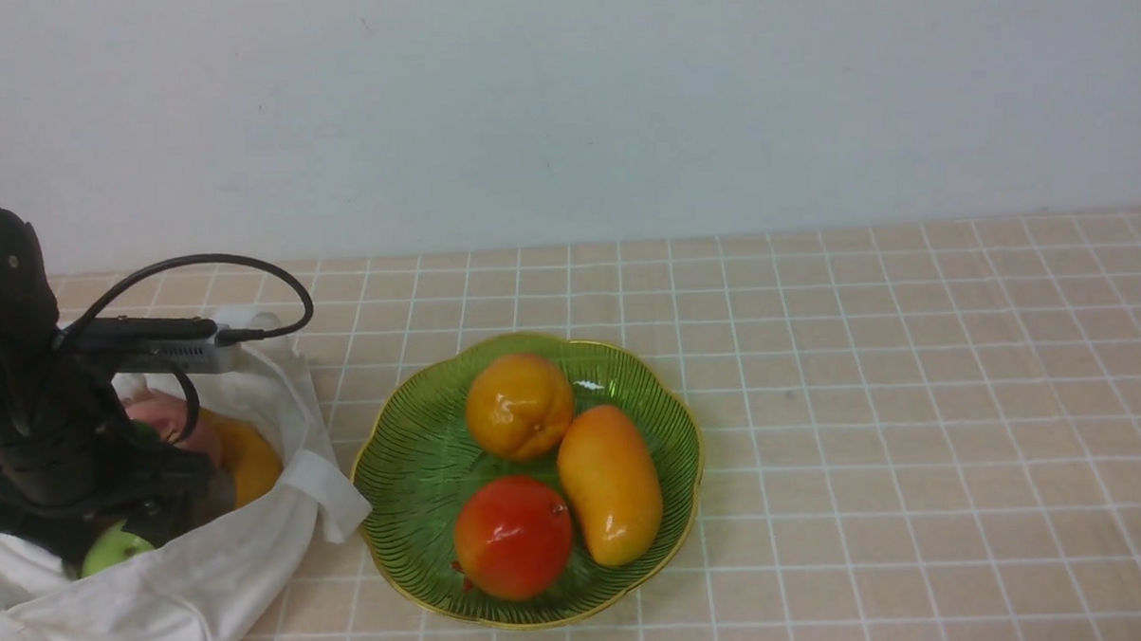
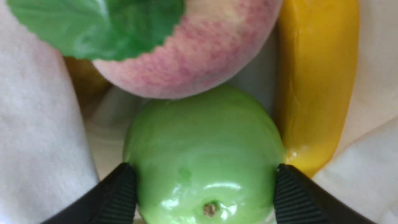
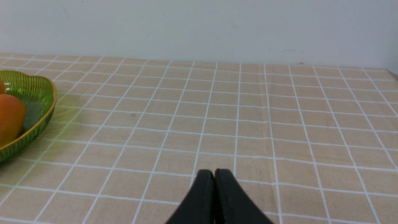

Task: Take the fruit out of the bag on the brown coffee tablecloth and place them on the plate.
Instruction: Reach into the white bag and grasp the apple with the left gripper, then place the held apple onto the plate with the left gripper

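The white bag (image 1: 200, 590) lies open at the far left of the tablecloth (image 1: 915, 394). My left gripper (image 2: 205, 169) is down inside it, its two pads pressed on either side of the green apple (image 2: 202, 149), which peeks out below the arm in the front view (image 1: 109, 550). The pink peach (image 2: 199, 62) with its green leaf touches the apple, and a yellow fruit (image 2: 314, 77) lies beside it. A brownish fruit (image 2: 84, 81) shows partly behind the peach. The green plate (image 1: 414, 459) stands in the middle. My right gripper (image 3: 214, 172) is shut and empty above bare cloth.
The plate holds an orange fruit (image 1: 518, 406), a yellow-orange mango (image 1: 610, 485) and a red fruit (image 1: 513, 538). The plate's rim (image 3: 34, 90) shows in the right wrist view. A white wall runs behind the table. The right arm is out of the front view.
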`<state>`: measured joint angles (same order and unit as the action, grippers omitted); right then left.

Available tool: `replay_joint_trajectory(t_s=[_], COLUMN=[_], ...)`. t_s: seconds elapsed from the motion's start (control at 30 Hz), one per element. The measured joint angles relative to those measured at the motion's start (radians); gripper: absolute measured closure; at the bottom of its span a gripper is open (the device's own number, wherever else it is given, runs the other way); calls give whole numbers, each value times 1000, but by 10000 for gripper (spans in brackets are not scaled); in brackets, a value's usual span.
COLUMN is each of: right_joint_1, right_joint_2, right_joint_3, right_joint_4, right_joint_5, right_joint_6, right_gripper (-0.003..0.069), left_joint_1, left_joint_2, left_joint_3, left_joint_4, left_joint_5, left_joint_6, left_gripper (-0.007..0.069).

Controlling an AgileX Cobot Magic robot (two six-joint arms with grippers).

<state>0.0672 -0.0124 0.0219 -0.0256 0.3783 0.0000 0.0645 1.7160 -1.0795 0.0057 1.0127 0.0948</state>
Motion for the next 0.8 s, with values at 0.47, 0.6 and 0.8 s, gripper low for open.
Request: replay_joint_trajectory(t_s=[0.47, 0.6, 0.8], right_joint_1=[0, 0, 0], right_joint_2=[0, 0, 0], right_joint_3=[0, 0, 0], right_joint_4=[0, 0, 0], right_joint_5=[0, 0, 0], right_joint_6=[0, 0, 0], right_gripper=[673, 673, 673], left_joint_1=[0, 0, -53], left_joint_2=[-282, -372, -509], left_joint_3=[0, 1, 1], left_joint_4=[-46, -115, -346], left_joint_5=[21, -5, -91], left_joint_6=[-4, -2, 147], left_gripper=[118, 123, 129])
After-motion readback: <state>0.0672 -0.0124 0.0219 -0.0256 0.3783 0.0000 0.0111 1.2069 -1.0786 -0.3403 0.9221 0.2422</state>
